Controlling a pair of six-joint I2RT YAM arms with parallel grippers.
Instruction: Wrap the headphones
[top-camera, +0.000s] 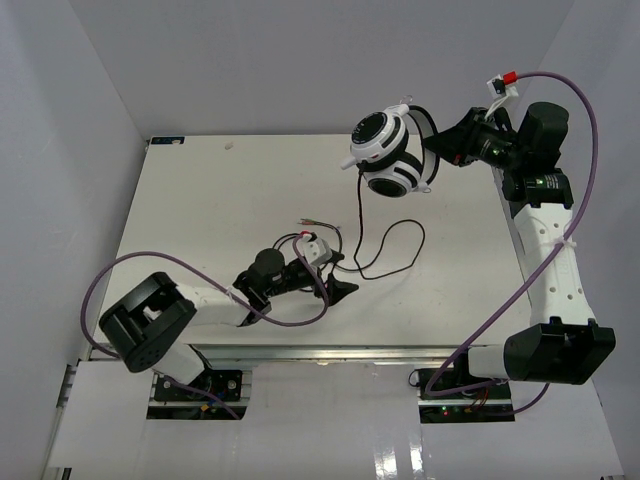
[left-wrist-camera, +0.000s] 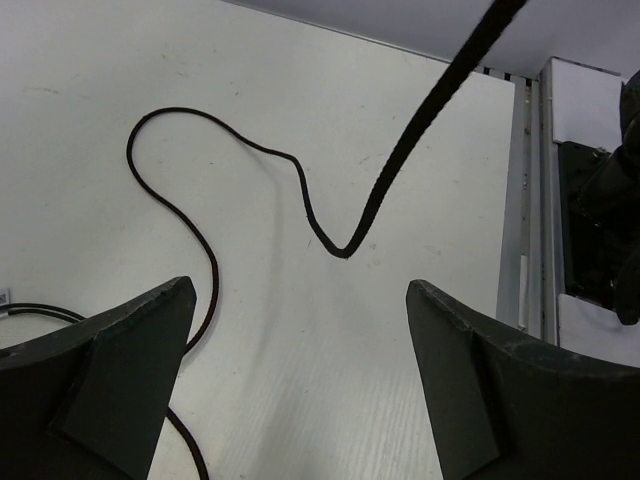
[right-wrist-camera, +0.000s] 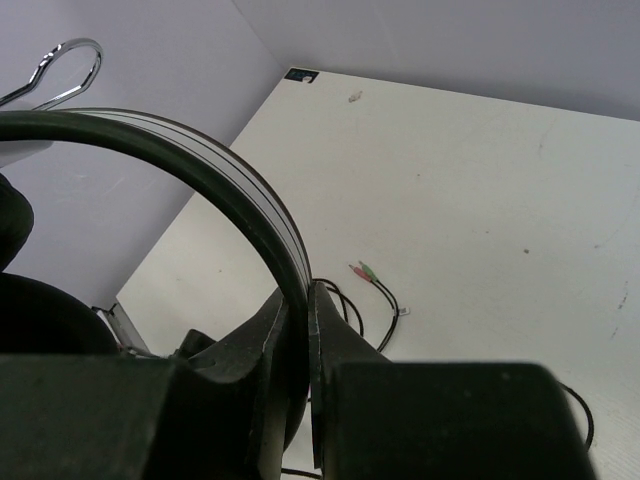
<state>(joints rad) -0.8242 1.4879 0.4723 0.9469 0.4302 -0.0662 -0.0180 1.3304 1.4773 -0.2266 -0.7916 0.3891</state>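
While the right tool (top-camera: 442, 150) clenches the headband (right-wrist-camera: 250, 215), holding the headphones (top-camera: 388, 152) aloft at upper right, their cable (top-camera: 361, 215) hangs down and loops on the table (top-camera: 200, 200) just ahead of the released left tool (top-camera: 345, 277), the nearer arm.

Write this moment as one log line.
right jaws: shut on headphones headband, raised | left jaws: open, near cable on table

Left gripper (top-camera: 345, 277) is held spread low over the table (top-camera: 200, 200); right gripper (top-camera: 441, 150), raised above it, is clamped on headband (right-wrist-camera: 232, 182)
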